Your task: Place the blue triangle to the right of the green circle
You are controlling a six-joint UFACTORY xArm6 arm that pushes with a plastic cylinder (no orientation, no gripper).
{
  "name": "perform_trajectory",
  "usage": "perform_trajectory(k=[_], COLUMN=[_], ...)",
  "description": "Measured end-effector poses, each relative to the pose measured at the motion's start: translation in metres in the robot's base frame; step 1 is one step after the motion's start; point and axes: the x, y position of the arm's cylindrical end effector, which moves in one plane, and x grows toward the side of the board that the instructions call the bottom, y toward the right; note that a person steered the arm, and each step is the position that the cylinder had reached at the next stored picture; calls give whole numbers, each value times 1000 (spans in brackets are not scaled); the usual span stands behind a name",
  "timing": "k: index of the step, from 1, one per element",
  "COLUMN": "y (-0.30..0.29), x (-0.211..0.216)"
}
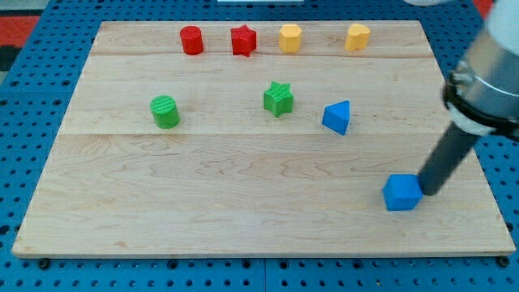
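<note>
The blue triangle (337, 117) lies right of the board's middle. The green circle (165, 111) stands at the view's left, far from the triangle. A green star (278, 98) sits between them, closer to the triangle. My tip (425, 192) is at the lower right of the board, touching the right side of a blue cube (402, 192). The tip is well below and to the right of the blue triangle.
Along the view's top edge stand a red cylinder (191, 40), a red star (243, 40), a yellow block (290, 37) and another yellow block (358, 36). The wooden board (243, 186) lies on a blue pegboard.
</note>
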Motion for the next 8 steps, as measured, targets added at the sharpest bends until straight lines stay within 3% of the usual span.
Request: perform_trajectory(k=[2, 4, 6, 7, 8], y=[8, -76, -88, -109, -103], x=[-53, -132, -198, -181, -128])
